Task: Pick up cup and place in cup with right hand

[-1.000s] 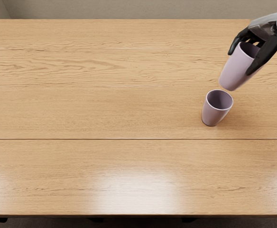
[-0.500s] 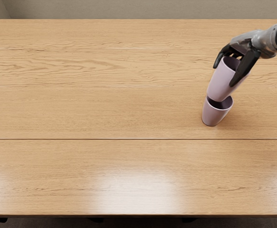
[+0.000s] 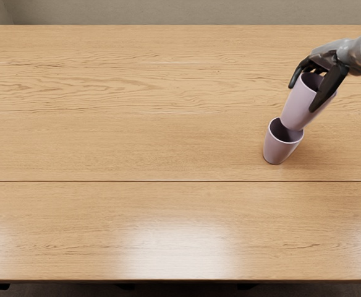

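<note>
Right hand (image 3: 303,97) pinches held cup (image 3: 298,110), shifted toward table's (image 3: 137,148) right edge; likely needs recentring over standing cup (image 3: 279,151).

Soft, bright light left a white glare on the pale brown wooden bench (image 3: 106,148) near its front edge; the render looked sharp, shadows faint.

The standing cup (image 3: 279,150) leaves room to its left.
</note>
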You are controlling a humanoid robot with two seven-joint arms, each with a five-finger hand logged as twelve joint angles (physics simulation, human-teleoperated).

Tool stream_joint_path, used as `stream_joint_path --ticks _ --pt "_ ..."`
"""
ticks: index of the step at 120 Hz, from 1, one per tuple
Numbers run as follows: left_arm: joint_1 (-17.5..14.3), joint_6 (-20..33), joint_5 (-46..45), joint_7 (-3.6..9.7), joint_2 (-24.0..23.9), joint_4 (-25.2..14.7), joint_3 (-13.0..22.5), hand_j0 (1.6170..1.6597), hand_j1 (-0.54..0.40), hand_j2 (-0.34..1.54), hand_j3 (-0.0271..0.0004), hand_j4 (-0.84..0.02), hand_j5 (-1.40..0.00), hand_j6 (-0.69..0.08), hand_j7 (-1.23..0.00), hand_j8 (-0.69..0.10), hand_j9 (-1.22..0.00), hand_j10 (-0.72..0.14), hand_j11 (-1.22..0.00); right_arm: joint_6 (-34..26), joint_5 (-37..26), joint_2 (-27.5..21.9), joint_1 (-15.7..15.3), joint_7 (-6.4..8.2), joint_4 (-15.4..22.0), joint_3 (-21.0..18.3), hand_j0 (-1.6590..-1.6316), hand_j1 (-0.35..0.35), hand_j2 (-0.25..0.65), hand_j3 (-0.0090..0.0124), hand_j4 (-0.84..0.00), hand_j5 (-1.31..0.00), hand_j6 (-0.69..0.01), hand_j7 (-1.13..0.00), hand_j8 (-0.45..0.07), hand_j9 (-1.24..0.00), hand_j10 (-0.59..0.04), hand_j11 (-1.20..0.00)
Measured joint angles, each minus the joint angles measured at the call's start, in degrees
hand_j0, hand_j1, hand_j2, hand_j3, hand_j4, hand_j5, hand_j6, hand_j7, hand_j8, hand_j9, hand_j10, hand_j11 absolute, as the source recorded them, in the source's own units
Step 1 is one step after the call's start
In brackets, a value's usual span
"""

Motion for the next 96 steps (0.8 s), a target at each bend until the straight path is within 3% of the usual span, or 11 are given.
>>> stream_joint_path --ticks 20,53,56,59,63,79,96 --pt "0.00 0.00 0.00 0.00 0.00 0.00 0.01 1.6581 0.345 0.00 0.0002 -0.004 0.00 -0.004 0.00 -0.004 0.00 -0.004 0.00 -0.27 -0.01 0.48 -0.40 0.00 -0.17 -0.10 -1.6470 0.224 0.063 0.0001 -0.441 -0.99 -0.114 -0.84 -0.001 -0.88 -0.116 -0.88" --pt "0.00 0.00 0.00 0.00 0.00 0.01 0.01 1.6581 0.345 0.00 0.0002 -0.004 0.00 -0.004 0.00 -0.004 0.00 -0.004 0.00 -0.62 -0.01 1.09 -1.03 0.02 -0.34 -0.16 -1.6485 0.199 0.033 0.0007 -0.460 -0.96 -0.131 -0.83 -0.017 -0.86 -0.146 -0.88" --pt "0.00 0.00 0.00 0.01 0.00 0.01 0.02 1.6581 0.345 0.00 0.0002 -0.004 0.00 -0.004 0.00 -0.004 0.00 -0.004 0.00 -0.70 -0.02 1.05 -1.07 0.03 -0.34 -0.15 -1.6497 0.188 0.029 0.0012 -0.453 -0.92 -0.147 -0.80 -0.031 -0.82 -0.157 -0.84" --pt "0.00 0.00 0.00 0.00 0.00 0.01 0.01 1.6581 0.345 0.00 0.0001 -0.004 0.00 -0.004 0.00 -0.004 0.00 -0.004 0.00 -0.80 -0.06 1.00 -1.12 0.04 -0.35 -0.14 -1.6505 0.145 0.017 0.0001 -0.423 -0.85 -0.159 -0.74 -0.049 -0.76 -0.193 -0.77" --pt "0.00 0.00 0.00 0.00 0.00 0.00 0.01 1.6581 0.345 0.00 0.0001 -0.004 0.00 -0.004 0.00 -0.004 0.00 -0.004 0.00 -0.92 -0.11 0.95 -1.21 0.04 -0.36 -0.13 -1.6517 0.098 0.010 0.0000 -0.382 -0.75 -0.158 -0.66 -0.065 -0.67 -0.231 -0.69" --pt "0.00 0.00 0.00 0.01 0.00 -0.01 0.02 1.6581 0.344 0.00 0.0000 -0.004 0.00 -0.004 0.00 -0.004 0.00 -0.004 0.00 -1.11 -0.17 0.89 -1.51 0.05 -0.40 -0.13 -1.6547 -0.087 0.001 0.0000 -0.225 -0.42 -0.109 -0.37 -0.060 -0.38 -0.146 -0.39" --pt "0.00 0.00 -0.01 0.01 0.00 0.00 0.02 1.6581 0.344 0.00 0.0000 -0.004 0.00 -0.004 0.00 -0.004 0.00 -0.004 0.00 -0.42 0.11 -1.02 -2.18 0.06 -1.33 0.77 -1.6564 -0.199 -0.003 0.0000 -0.129 -0.23 -0.073 -0.21 -0.048 -0.21 -0.090 -0.22"
